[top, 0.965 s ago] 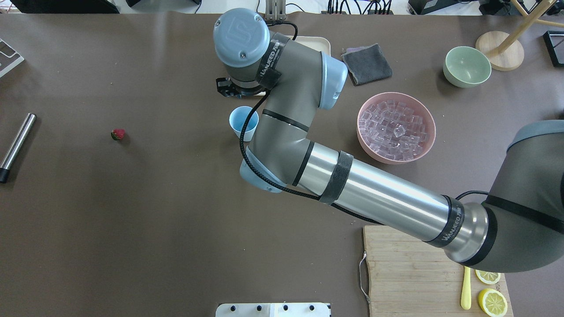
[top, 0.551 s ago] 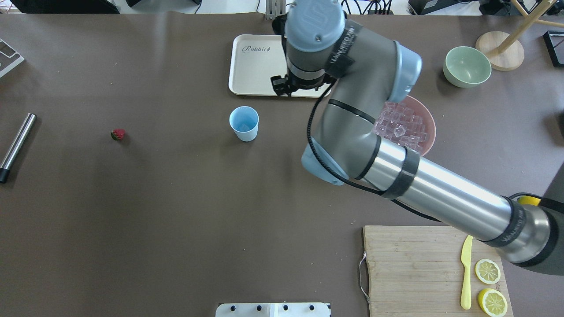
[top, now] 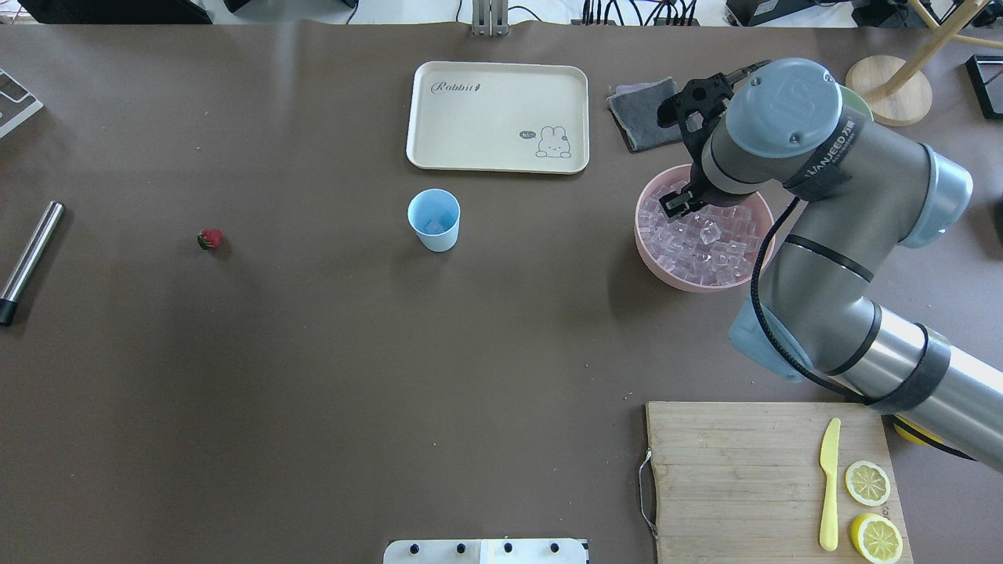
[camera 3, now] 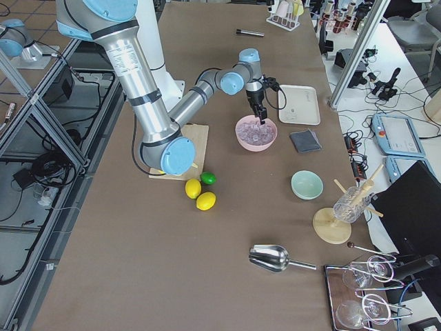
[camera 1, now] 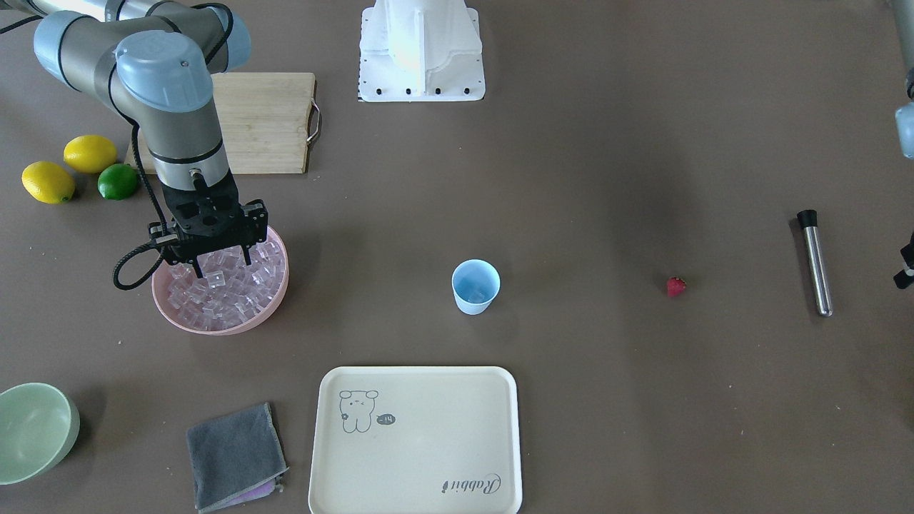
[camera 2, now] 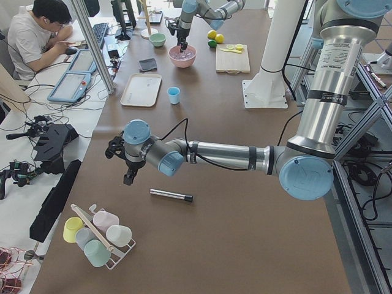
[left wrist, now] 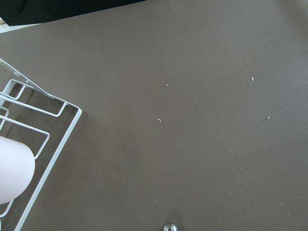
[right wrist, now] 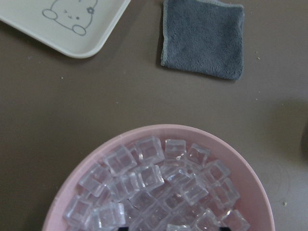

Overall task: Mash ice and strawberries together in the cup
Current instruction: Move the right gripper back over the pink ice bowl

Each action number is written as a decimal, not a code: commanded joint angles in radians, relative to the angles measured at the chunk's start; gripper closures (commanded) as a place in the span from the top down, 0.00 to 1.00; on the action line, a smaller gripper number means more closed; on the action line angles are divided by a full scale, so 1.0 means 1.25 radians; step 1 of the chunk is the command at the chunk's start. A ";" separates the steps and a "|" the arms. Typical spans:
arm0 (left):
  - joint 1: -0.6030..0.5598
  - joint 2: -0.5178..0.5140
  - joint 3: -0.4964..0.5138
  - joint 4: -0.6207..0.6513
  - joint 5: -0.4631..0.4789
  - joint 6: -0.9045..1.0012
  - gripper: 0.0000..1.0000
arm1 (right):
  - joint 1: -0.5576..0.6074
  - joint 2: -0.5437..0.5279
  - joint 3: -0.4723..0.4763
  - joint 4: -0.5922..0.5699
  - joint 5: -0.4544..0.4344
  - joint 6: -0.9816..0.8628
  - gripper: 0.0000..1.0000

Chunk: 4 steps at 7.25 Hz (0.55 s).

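1. right gripper (camera 1: 220, 263) spread wide above wide pink bowl (camera 1: 166, 307) of clear ice cubes (camera 1: 214, 296), well aside from small light-blue plastic cup (camera 1: 475, 285); probably lined up to pick a cube.
2. small red strawberry (camera 1: 676, 286) loose on the surface, well apart on the cup's opposite side.
3. left gripper (camera 2: 126, 181) far beyond the strawberry; cannot tell its opening.

Right arm (top: 815, 235), over pink bowl (top: 644, 258): grey joint housings, pale-blue round caps (top: 787, 98) with screws and embossed logo, polished silver tube, black straps, white-lettered black bands. Black cable (top: 764, 266) runs down to black right gripper (camera 1: 220, 268). Left arm (camera 2: 220, 153), far from bowl: same build.
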State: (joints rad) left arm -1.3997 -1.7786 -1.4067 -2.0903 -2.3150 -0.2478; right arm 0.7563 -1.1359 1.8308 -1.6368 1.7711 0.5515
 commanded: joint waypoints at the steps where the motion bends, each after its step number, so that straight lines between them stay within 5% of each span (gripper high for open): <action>1: 0.005 -0.001 0.004 -0.009 0.000 -0.001 0.97 | 0.000 -0.037 -0.003 0.004 -0.002 -0.030 0.69; 4: 0.016 -0.001 0.006 -0.009 0.003 -0.008 0.97 | -0.006 -0.030 -0.023 0.005 -0.001 -0.026 0.68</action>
State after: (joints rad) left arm -1.3882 -1.7794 -1.3999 -2.1003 -2.3134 -0.2505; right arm 0.7529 -1.1737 1.8128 -1.6309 1.7696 0.5181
